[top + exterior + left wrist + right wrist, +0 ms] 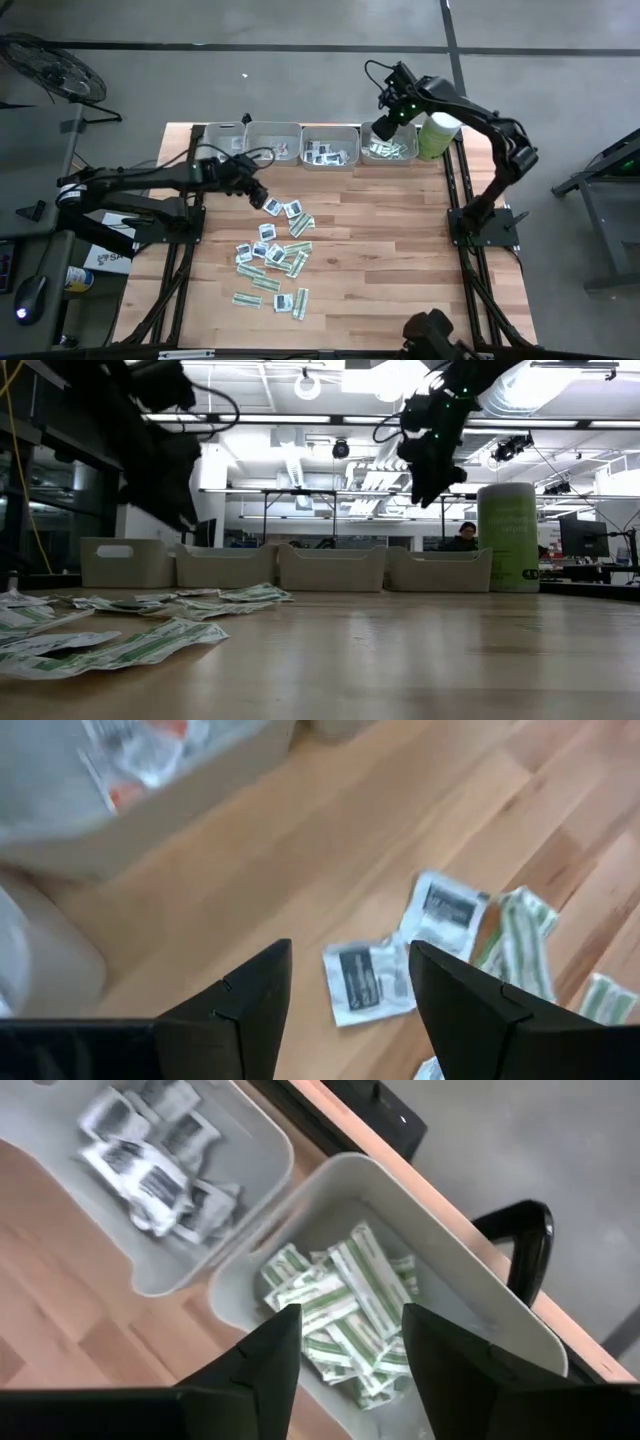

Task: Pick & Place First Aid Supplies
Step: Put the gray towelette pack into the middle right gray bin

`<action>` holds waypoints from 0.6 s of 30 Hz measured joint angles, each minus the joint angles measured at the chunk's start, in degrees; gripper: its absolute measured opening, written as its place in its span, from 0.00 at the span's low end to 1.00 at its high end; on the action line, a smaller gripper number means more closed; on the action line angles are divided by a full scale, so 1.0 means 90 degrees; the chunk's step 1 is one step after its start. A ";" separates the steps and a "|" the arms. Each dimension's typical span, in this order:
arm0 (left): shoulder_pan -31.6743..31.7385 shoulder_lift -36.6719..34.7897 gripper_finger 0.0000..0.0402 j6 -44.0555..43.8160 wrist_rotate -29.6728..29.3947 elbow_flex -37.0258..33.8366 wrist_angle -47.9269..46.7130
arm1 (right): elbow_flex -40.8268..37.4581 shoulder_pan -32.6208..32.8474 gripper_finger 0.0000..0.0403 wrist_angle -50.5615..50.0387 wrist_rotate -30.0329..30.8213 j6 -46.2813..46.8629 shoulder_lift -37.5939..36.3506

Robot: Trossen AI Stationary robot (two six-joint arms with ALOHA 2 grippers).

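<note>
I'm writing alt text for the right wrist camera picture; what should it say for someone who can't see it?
The right gripper, fingers open and empty, hangs above a grey tray filled with green-and-white strip sachets. Beside it, a second grey tray holds squarish white sachets with dark marks, on a wooden table.

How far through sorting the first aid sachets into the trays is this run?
Partly done. The rightmost tray holds green-white strips and the next tray holds white squarish sachets. The right gripper hangs open and empty over the strip tray. The left gripper, open, is above a white sachet. A large pile of sachets remains on the table.
</note>
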 joint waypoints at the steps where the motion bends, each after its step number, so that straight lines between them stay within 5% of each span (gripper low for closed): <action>1: 0.0000 0.0001 0.50 -0.0064 0.0035 -0.0151 0.0127 | 0.0000 0.0019 0.42 0.0015 -0.0040 -0.0004 -0.0053; 6: 0.0000 0.0002 0.50 0.0061 0.0179 -0.0663 0.0831 | 0.0000 0.0129 0.42 0.0104 -0.0045 -0.0212 -0.0264; 18: 0.0001 0.0528 0.50 0.3259 0.0759 -0.0765 0.1541 | 0.0000 0.0449 0.42 0.0326 -0.0046 -0.0473 -0.0351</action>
